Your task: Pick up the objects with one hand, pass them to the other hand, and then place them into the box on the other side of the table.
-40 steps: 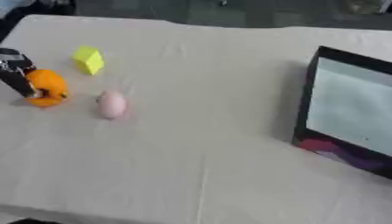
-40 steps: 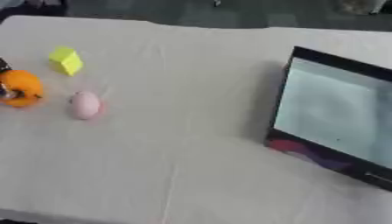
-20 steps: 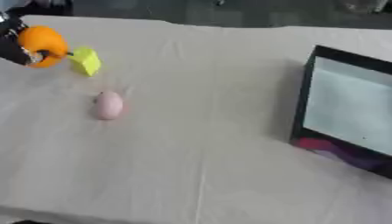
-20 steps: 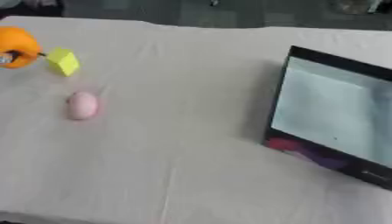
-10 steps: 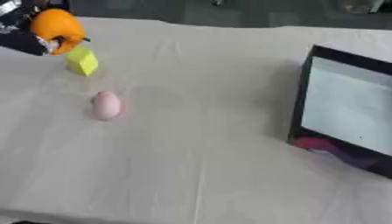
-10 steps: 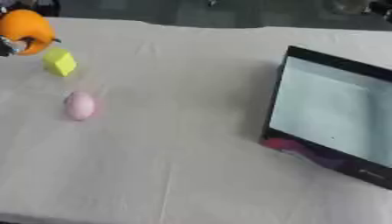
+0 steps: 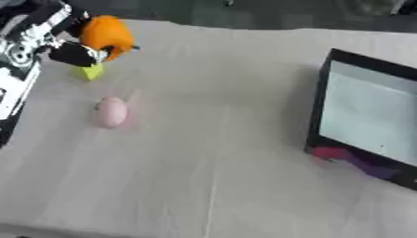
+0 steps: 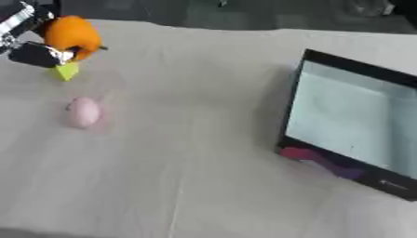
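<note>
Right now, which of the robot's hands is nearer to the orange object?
Left. The left hand is curled round the orange object, held up over the yellow block at the table's far left. The right hand can't be made out for certain in either view, so its distance cannot be judged.

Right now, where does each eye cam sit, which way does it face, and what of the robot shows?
Left eye view: head camera, looking down at the cloth-covered table; left hand and forearm show at upper left, holding the orange object.
Right eye view: same head, set slightly to the right; the left hand shows at the upper-left corner.
Both share the pink egg-shaped object, yellow block and black box; the right hand shows only in the right eye view.
</note>
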Tool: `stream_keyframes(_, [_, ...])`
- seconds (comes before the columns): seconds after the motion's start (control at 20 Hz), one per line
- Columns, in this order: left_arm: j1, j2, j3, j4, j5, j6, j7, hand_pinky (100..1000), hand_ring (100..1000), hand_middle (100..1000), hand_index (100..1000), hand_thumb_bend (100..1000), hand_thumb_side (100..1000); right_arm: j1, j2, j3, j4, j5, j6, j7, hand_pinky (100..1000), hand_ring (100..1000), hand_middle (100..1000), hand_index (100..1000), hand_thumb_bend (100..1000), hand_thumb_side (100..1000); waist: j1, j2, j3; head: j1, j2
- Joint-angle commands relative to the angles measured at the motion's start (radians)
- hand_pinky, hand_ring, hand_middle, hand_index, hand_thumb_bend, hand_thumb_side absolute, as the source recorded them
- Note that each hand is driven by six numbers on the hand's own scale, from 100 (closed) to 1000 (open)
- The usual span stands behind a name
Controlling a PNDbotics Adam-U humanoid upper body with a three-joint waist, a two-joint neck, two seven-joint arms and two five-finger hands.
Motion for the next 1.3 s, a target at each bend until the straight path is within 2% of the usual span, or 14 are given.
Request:
stream_keyframes(0.05, [-0.01, -0.024, 0.002, -0.038, -0.027, -0.016, 0.038, 727, 517, 428, 498, 211, 100, -0.06, 0.013, 0.037, 0.028, 0.055, -0.002, 0.04, 1000, 1000, 1000, 1000, 100, 531, -0.013, -0.061, 0.003, -0.008, -0.007])
stream_keyframes(0.2, [0.002, -0.059, -0.012, -0.044, -0.054, -0.03, 0.071, 727, 513, 425, 496, 202, 100, -0.108, 0.046, 0.077, 0.061, 0.118, -0.015, 0.076, 1000, 1000, 1000, 1000, 100, 523, -0.015, -0.062, 0.006, -0.005, -0.016])
stream_keyframes(0.55, [0.035, -0.15, -0.02, -0.073, -0.107, -0.068, 0.148, 722, 505, 421, 495, 191, 100, -0.179, 0.117, 0.142, 0.146, 0.24, -0.052, 0.147, 1000, 1000, 1000, 1000, 100, 554, -0.02, -0.06, 0.021, -0.031, -0.02])
stream_keyframes(0.8, [0.049, -0.201, -0.02, -0.098, -0.113, -0.085, 0.178, 727, 497, 413, 489, 167, 100, -0.219, 0.16, 0.161, 0.197, 0.29, -0.073, 0.188, 1000, 1000, 1000, 1000, 100, 563, -0.02, -0.049, 0.035, -0.063, -0.03])
stream_keyframes(0.85, [0.052, -0.213, -0.019, -0.105, -0.11, -0.088, 0.186, 729, 495, 411, 488, 160, 100, -0.225, 0.167, 0.165, 0.207, 0.3, -0.076, 0.195, 1000, 1000, 1000, 1000, 100, 536, -0.02, -0.046, 0.038, -0.069, -0.03])
stream_keyframes(0.9, [0.056, -0.224, -0.019, -0.113, -0.105, -0.091, 0.194, 729, 493, 408, 486, 180, 100, -0.229, 0.176, 0.169, 0.217, 0.313, -0.08, 0.202, 1000, 1000, 1000, 1000, 100, 549, -0.021, -0.044, 0.041, -0.074, -0.03])
stream_keyframes(0.95, [0.059, -0.233, -0.019, -0.121, -0.1, -0.095, 0.201, 729, 492, 408, 486, 150, 100, -0.235, 0.185, 0.174, 0.228, 0.326, -0.083, 0.209, 1000, 1000, 1000, 1000, 100, 579, -0.022, -0.043, 0.044, -0.078, -0.029])
stream_keyframes(1.0, [0.061, -0.243, -0.021, -0.127, -0.096, -0.099, 0.207, 730, 492, 407, 485, 147, 100, -0.24, 0.193, 0.179, 0.239, 0.339, -0.089, 0.215, 1000, 1000, 1000, 1000, 100, 556, -0.023, -0.042, 0.046, -0.082, -0.028])
stream_keyframes(1.3, [0.068, -0.299, -0.038, -0.154, -0.091, -0.132, 0.232, 730, 488, 404, 483, 128, 100, -0.263, 0.238, 0.202, 0.286, 0.396, -0.125, 0.24, 1000, 1000, 1000, 1000, 100, 598, -0.028, -0.037, 0.055, -0.104, -0.032])
